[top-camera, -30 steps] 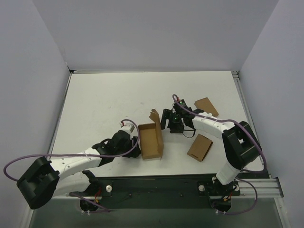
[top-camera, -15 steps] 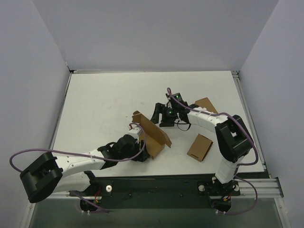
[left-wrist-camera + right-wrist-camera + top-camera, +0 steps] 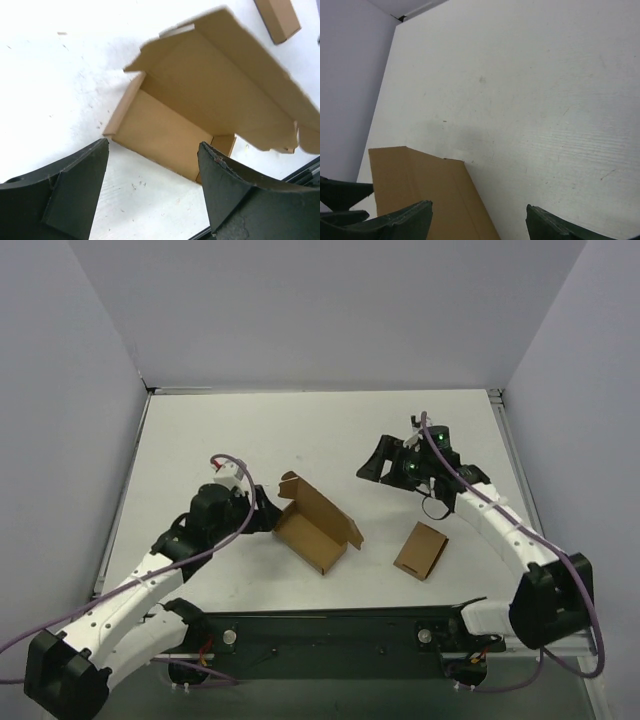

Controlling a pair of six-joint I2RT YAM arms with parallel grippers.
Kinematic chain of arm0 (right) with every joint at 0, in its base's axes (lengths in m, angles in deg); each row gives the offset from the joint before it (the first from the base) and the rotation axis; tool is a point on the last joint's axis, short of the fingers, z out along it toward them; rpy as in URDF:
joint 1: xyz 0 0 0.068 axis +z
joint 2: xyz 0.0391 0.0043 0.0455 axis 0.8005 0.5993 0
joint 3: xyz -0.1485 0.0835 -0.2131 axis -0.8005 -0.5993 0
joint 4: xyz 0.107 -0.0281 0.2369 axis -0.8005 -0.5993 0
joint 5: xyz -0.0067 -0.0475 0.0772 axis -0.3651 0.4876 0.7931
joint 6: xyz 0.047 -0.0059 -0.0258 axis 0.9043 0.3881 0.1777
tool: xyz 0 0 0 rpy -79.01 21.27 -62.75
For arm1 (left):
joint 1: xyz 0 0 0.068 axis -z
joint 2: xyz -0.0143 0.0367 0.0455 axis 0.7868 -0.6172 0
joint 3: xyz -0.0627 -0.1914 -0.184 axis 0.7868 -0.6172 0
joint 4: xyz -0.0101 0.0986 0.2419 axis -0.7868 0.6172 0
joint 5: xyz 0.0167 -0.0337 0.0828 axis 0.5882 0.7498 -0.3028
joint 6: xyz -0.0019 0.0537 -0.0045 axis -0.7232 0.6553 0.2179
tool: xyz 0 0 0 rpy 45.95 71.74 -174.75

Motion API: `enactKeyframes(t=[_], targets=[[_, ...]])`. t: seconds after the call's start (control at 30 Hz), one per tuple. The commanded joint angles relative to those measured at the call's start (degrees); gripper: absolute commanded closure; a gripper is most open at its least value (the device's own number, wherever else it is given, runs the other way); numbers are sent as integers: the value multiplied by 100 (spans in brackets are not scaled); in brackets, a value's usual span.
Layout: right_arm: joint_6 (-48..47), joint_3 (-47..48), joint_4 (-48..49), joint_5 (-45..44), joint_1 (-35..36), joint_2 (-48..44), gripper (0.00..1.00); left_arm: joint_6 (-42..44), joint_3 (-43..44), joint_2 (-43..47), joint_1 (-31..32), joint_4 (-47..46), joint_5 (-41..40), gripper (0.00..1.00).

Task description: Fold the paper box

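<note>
Showing both of my grippers free of the work. My left gripper (image 3: 265, 512) has its jaws spread wide and clamped on nothing. It sits just beside the left end of the paper box (image 3: 318, 528), and the wrist view does not settle whether either tip touches the cardboard. My right gripper (image 3: 372, 464) also has its jaws apart and holds nothing, hanging well clear of the box on its far right side. The brown panel low in the right wrist view is probably that box's raised side.

The paper box lies diagonally on the white table (image 3: 220, 440), between my two arms. It forms an open tray with one tall panel standing along its far edge. Its inside shows only its own brown floor and walls. A small cardboard box (image 3: 421, 550) lies shut on the table to the right, apart from the tray.

Against the earlier pictures, a second ago the tray lay square-on, with my left gripper at its left side and my right gripper close behind it. Half a second ago it had turned to its present slant, with both grippers close against it. Both have since drawn back, and the small box has not moved.
</note>
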Motion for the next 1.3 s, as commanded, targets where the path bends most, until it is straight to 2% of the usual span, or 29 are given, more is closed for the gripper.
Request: enactKeyframes(t=[0.0, 0.07, 0.17, 0.23, 0.37, 0.6, 0.87, 0.93, 1.07, 1.13, 1.27], targets=[[-314, -606, -525, -559, 261, -1138, 23, 806, 1112, -394, -781, 670, 1171, 18], [-454, -790, -788, -1180, 700, -1838, 22, 1351, 1839, -624, -967, 1049, 1392, 18], [-516, -1107, -1123, -2016, 1384, -2700, 20, 1835, 2474, -1037, -1371, 1464, 1471, 18], [-402, -1388, -1237, -2116, 1571, -3054, 22, 1923, 2669, -1169, -1714, 1447, 1567, 17], [-209, -1836, -1378, -2405, 2228, -3670, 24, 2046, 2715, -1416, -1786, 1201, 1655, 18], [-279, -1908, -1141, -3284, 3310, -3005, 29, 2372, 2187, -1416, -1803, 595, 1761, 18], [-489, -1776, -798, -4479, 3689, -2081, 44, 2433, 1976, -1425, -1794, 532, 1814, 18], [-612, -1811, -632, -4489, 3698, -2002, 45, 2434, 1967, -1425, -1794, 532, 1858, 18], [-1042, -2118, 0, -4322, 3689, -2063, 58, 2434, 1967, -1407, -1794, 532, 1884, 18], [-1148, -2276, 247, -4182, 3689, -2107, 59, 2442, 1950, -1407, -1786, 532, 1893, 18], [-1298, -2373, 546, -4138, 3672, -2142, 69, 2460, 1941, -1407, -1786, 541, 1884, 18]])
